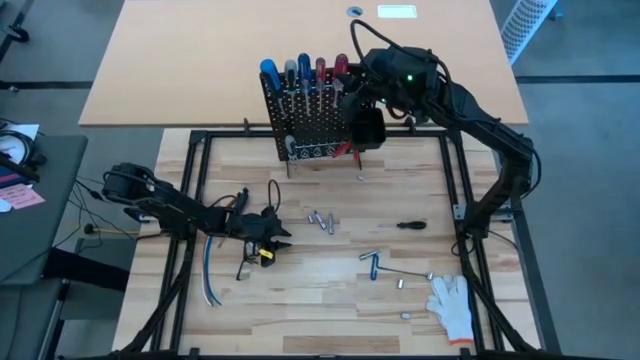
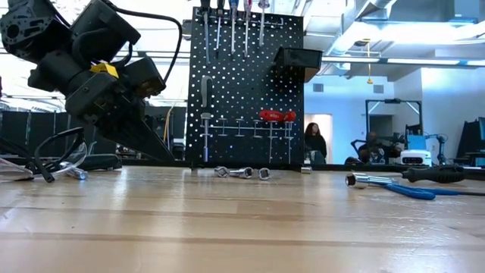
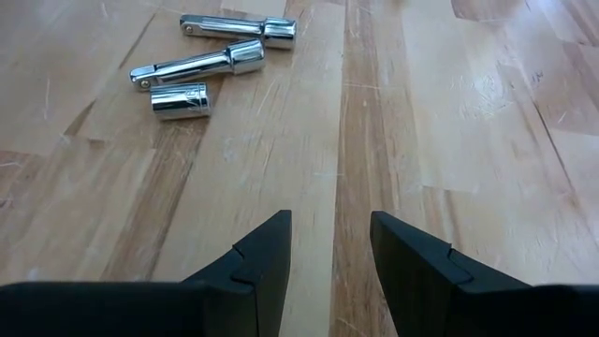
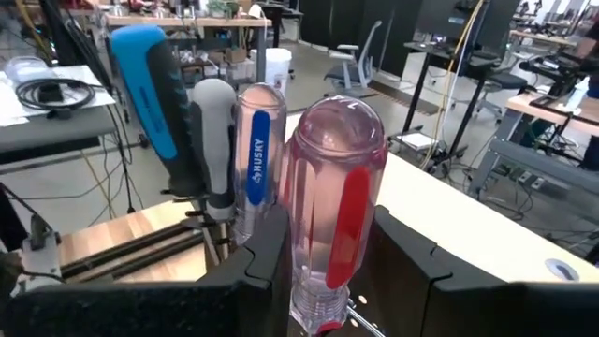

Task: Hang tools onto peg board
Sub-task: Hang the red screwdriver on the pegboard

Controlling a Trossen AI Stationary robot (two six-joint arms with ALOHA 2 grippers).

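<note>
Five screwdrivers [image 1: 304, 72] atop one peg board [image 1: 310, 120], one white glove [image 1: 452, 303]

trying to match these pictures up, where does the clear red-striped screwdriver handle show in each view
high view: clear red-striped screwdriver handle at the top edge of the black perforated peg board, right end of the row, at the right gripper.
low view: only its shaft shows at the board's top.
left wrist view: not in it.
right wrist view: centre, between the right gripper's fingers.
shared landmark: the blue-handled screwdriver at the row's other end.
</note>
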